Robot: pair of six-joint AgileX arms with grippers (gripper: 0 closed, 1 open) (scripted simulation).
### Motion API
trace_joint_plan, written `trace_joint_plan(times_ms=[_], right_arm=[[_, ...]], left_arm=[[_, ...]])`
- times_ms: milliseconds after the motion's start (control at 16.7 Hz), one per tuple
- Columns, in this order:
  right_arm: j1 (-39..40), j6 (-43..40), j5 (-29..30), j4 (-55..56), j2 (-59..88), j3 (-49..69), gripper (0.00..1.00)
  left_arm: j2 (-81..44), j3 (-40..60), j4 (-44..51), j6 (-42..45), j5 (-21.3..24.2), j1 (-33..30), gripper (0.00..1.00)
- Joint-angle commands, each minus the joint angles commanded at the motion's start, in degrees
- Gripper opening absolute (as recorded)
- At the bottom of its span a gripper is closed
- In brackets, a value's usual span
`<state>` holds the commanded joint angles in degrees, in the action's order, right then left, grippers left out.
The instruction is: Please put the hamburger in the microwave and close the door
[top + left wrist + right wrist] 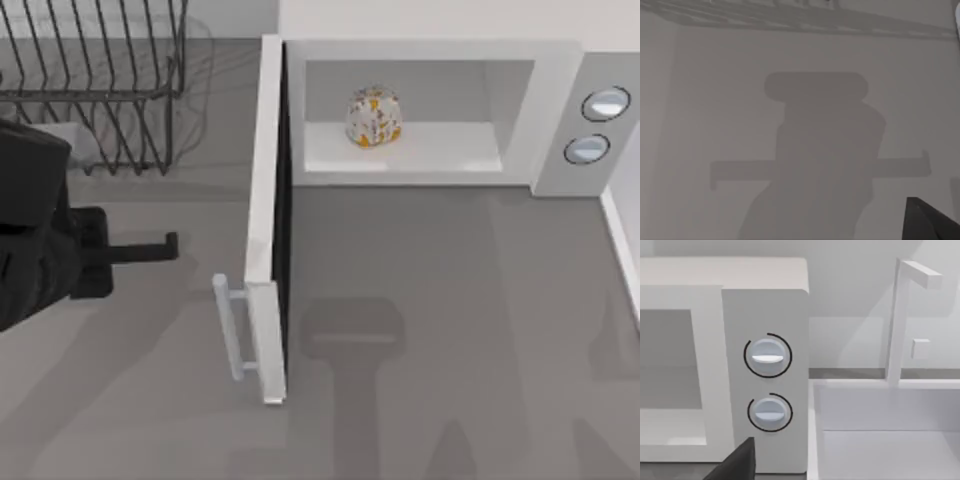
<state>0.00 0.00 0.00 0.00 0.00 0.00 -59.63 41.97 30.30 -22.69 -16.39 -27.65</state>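
Observation:
The hamburger [374, 116], a pale lump with orange-yellow speckles, sits inside the cavity of the white microwave [430, 60] at the back of the table. The door [267, 220] stands wide open, swung out toward the table's front, with its bar handle [232, 325] facing left. My left gripper [150, 250] hovers left of the door, pointing at it and a short way from its outer face. A dark part of my right gripper [737, 464] shows low in the right wrist view, facing the microwave's dial panel [767, 385].
A black wire dish rack [100, 90] stands at the back left, behind my left arm. A white sink basin [880, 435] with a tall faucet [897, 320] lies right of the microwave. Grey tabletop [450, 330] stretches in front of the oven.

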Motion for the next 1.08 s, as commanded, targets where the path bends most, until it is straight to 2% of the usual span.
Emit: trace_joint_plan(times_ms=[120, 240, 600, 780, 1080], right_arm=[[0.0, 0.0, 0.0, 0.0, 0.0, 0.0, 1.0], [0.0, 0.0, 0.0, 0.0, 0.0, 0.0, 1.0], [0.0, 0.0, 0.0, 0.0, 0.0, 0.0, 1.0], [0.0, 0.0, 0.0, 0.0, 0.0, 0.0, 1.0], [0.0, 0.0, 0.0, 0.0, 0.0, 0.0, 1.0]], left_arm=[[-1.8, 1.98, 1.57, -0.98, -4.14, -4.2, 0.0], [-2.5, 2.88, 2.2, -1.38, -5.92, -6.02, 0.0], [-2.68, 2.01, 1.21, -1.41, -5.78, -5.85, 0.0], [-4.78, -2.0, -4.37, -1.38, -5.79, -5.95, 0.0], [-9.3, -11.81, -20.21, -1.19, -5.73, -5.91, 0.0]])
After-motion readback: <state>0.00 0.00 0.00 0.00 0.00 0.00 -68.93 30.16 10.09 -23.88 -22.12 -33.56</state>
